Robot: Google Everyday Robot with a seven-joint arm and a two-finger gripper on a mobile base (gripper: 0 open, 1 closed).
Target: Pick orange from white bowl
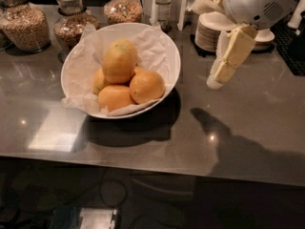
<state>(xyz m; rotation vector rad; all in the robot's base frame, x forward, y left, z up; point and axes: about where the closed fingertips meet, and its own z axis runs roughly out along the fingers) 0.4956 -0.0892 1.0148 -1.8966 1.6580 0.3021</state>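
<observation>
The white bowl [162, 42], wide and lined with crumpled white paper, stands on the grey counter left of centre. The orange [119, 61], the largest and slightly oval fruit, lies on top of the pile in it. Smaller rounder oranges [147, 86] lie beside and under it. My gripper [217, 80] hangs in the air to the right of the bowl, above the counter, clear of the fruit and holding nothing that shows.
Glass jars of grain [26, 25] stand behind the bowl at the back left. A stack of off-white plates and bowls [212, 30] stands at the back right behind my arm. A bottle [163, 4] stands at the back centre. The counter's front edge [143, 159] runs below.
</observation>
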